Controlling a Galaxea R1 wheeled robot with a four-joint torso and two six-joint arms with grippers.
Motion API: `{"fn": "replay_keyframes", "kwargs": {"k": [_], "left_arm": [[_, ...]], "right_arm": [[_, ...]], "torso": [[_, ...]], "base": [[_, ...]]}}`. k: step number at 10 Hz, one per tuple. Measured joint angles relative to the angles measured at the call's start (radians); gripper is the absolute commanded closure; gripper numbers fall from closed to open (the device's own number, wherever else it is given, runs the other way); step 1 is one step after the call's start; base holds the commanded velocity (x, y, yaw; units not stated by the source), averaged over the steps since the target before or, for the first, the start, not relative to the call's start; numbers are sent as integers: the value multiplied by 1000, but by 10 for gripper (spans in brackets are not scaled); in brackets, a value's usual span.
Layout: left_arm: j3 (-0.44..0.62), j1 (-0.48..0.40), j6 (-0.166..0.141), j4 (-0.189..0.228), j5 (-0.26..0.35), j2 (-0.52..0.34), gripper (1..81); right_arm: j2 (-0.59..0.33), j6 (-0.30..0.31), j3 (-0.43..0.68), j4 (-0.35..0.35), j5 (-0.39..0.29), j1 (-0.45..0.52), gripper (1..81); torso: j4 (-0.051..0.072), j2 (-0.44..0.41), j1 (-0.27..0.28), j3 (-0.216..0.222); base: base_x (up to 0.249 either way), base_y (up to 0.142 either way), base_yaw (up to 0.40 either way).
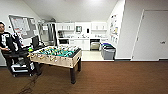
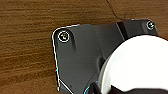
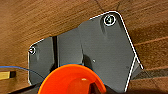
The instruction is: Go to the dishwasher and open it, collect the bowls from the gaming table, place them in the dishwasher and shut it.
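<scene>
bowls: orange bowl (image 3: 72,80) sits close under the right wrist camera, a white bowl (image 2: 136,66) under the left, both over brown floor. gripper state on either arm: cannot tell, held is only a guess. dishwasher (image 1: 95,45) is in the kitchen well behind the gaming table (image 1: 56,56); loading and closing remain.

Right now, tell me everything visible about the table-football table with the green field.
The table-football table with the green field stands on the brown wood-look floor, to the left in the head view, ahead of the kitchen area. Its box-shaped body looks like pale wood with a dark top rim, on dark legs. Rods with handles jut from its near long side, and small figures crowd the field. A standing person is just beyond its far left end.
</scene>
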Motion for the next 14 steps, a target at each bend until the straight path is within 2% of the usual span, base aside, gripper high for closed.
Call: {"fn": "replay_keyframes", "kwargs": {"k": [14], "left_arm": [[-1, 4, 0, 0, 0, 0, 811]], "right_arm": [[22, 0, -20, -7, 0, -5, 811]], "torso": [[0, 0, -1, 0]], "base": [[139, 0, 0]]}}
